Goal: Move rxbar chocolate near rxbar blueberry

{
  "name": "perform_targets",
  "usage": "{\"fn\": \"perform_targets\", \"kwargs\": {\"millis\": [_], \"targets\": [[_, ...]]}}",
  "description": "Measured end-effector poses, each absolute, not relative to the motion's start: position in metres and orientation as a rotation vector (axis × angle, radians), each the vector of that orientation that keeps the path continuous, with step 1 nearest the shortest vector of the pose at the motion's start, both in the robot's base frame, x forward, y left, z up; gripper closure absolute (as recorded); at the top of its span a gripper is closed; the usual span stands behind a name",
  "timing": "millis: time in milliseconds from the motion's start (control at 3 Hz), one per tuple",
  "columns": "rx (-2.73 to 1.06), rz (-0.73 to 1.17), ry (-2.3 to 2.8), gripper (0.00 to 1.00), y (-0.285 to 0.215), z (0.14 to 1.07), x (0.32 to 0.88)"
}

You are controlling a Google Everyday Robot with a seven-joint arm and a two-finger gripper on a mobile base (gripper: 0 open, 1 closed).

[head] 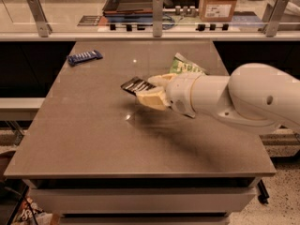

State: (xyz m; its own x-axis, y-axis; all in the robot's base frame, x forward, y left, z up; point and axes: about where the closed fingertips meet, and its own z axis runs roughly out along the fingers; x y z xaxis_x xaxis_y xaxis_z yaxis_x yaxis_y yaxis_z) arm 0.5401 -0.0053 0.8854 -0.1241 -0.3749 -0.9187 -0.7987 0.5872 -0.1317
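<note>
Two snack bars are in view: one black rxbar chocolate [135, 85] just left of the green chip bag [186, 66], and one dark-blue rxbar blueberry [85, 56] well to the bag's left. There is one bag. My one gripper [145, 90], also just left of the bag, clamps the black bar.

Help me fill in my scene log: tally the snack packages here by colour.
Black: 1, the rxbar chocolate, gripped by the tool over the middle of the table.
Blue: 1, the rxbar blueberry, far left corner.
Green: 1, the chip bag, just beyond the tool.
Total: 3.
</note>
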Motion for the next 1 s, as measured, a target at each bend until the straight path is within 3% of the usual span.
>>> {"fn": "perform_targets", "kwargs": {"millis": [667,1000], "targets": [[-1.126,0.495,1.680,1.00,0.001,0.918,0.614],[-1.289,0.577,1.636,1.00,0.032,0.918,0.646]]}}
